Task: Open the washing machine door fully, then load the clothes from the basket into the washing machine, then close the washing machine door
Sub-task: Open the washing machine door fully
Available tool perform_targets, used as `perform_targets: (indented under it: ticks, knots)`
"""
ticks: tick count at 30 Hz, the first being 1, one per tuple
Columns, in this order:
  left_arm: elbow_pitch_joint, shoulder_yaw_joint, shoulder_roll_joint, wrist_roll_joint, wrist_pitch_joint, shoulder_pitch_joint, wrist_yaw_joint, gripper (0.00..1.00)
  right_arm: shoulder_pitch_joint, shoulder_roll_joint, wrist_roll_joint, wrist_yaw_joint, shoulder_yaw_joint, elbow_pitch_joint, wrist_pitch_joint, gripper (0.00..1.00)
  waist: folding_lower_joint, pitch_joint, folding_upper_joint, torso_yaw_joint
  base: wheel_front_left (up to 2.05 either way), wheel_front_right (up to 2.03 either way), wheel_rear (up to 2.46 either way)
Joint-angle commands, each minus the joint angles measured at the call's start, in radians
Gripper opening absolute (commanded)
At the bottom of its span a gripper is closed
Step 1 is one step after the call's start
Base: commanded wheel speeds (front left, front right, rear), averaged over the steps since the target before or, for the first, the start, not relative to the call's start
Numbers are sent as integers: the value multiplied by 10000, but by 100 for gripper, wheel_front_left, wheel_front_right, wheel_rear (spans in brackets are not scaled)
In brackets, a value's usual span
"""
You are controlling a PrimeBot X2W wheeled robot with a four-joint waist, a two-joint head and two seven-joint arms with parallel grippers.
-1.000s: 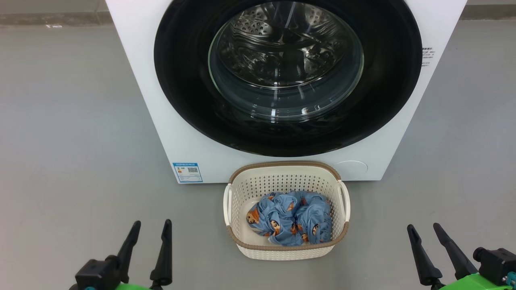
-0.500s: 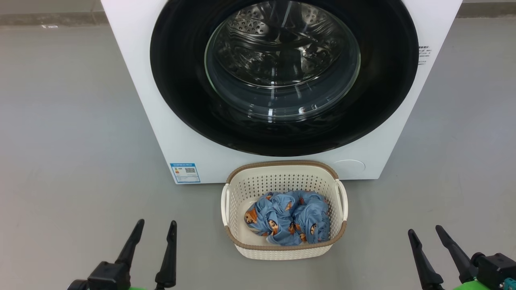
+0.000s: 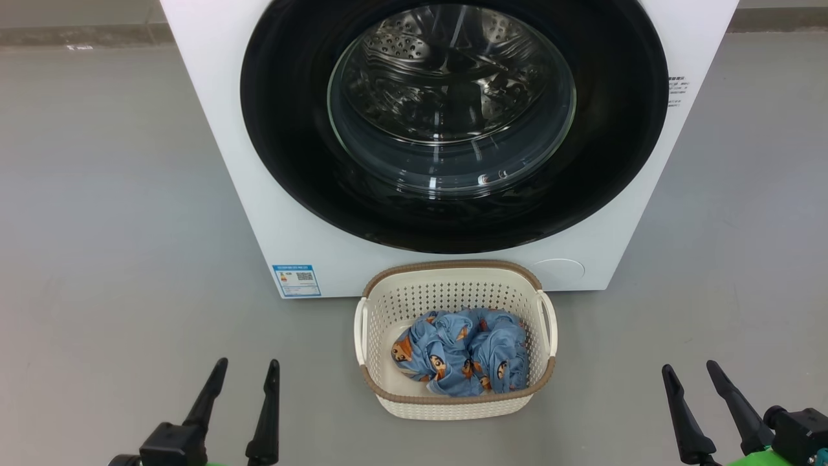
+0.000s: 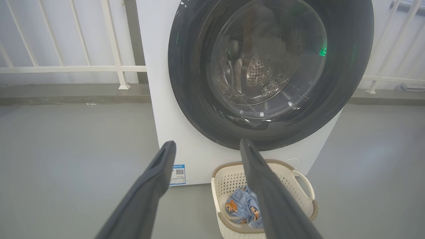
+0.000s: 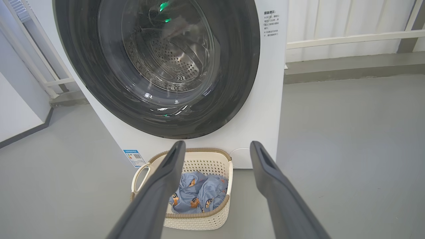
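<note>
Black and glossy, the door [image 3: 453,116] sits shut against the front of the washer [image 3: 336,259], its clear bulging window at the centre showing the steel perforated drum [image 3: 446,65] behind it. The washer's white body stands on a grey floor [image 3: 116,226], with a small blue label [image 3: 296,280] low on its front, on the left in the head view, and a faint round cap at the lower right.

Just in front of the washer, below the door's bottom edge and right of the label, stands the basket [image 3: 414,301], cream and perforated with a brown rim. The clothes [image 3: 462,353] lie bunched inside it, light blue with small orange-brown figures, heaped toward its right and near side.

The left gripper [image 3: 248,364] hangs low to the basket's left, its two dark fingers spread wide with nothing between them. The right gripper [image 3: 689,366] hangs low to the basket's right, likewise spread wide and empty. Both are well apart from the basket, fingers pointing toward the washer.

A white railing [image 4: 66,68] runs behind the washer.
</note>
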Motion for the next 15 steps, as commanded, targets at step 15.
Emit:
perform_targets:
  ticks: [15]
  knots:
    - [-120,221,93,554,-65,-211,261,100,62,-191,-9,-11,168,-274,-130,100,0,8,0,-7,52,52,-103]
